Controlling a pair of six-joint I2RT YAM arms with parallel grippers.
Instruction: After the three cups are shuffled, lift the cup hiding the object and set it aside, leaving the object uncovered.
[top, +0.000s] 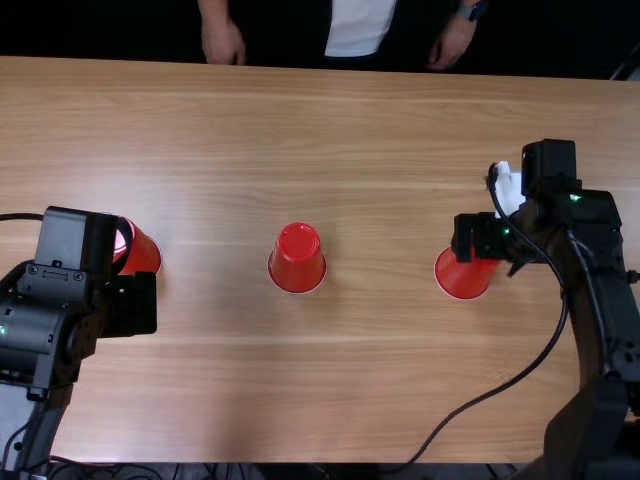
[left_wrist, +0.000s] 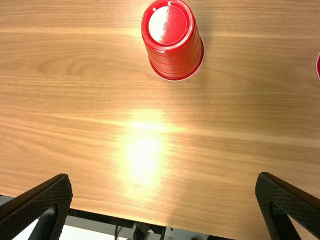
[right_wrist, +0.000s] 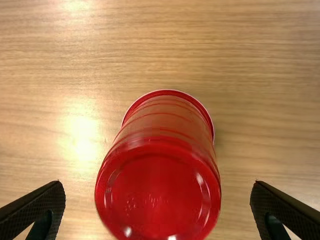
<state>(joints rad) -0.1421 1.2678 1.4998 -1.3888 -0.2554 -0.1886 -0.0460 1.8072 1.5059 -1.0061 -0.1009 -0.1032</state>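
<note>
Three red cups stand upside down in a row across the table. The left cup (top: 143, 252) (left_wrist: 171, 40) is partly hidden in the top view by my raised left arm. My left gripper (left_wrist: 160, 205) is open, well short of that cup and toward the table's near edge. The middle cup (top: 297, 259) stands alone, and its rim (left_wrist: 318, 66) just shows in the left wrist view. My right gripper (top: 476, 250) (right_wrist: 159, 200) is open, one finger on each side of the right cup (top: 462, 275) (right_wrist: 162, 175), not touching it. No object shows under any cup.
The wooden table (top: 320, 130) has bare stretches between the cups and beyond them. Its near edge (left_wrist: 150, 220) lies close under my left gripper. A black cable (top: 500, 385) loops over the table by the right arm.
</note>
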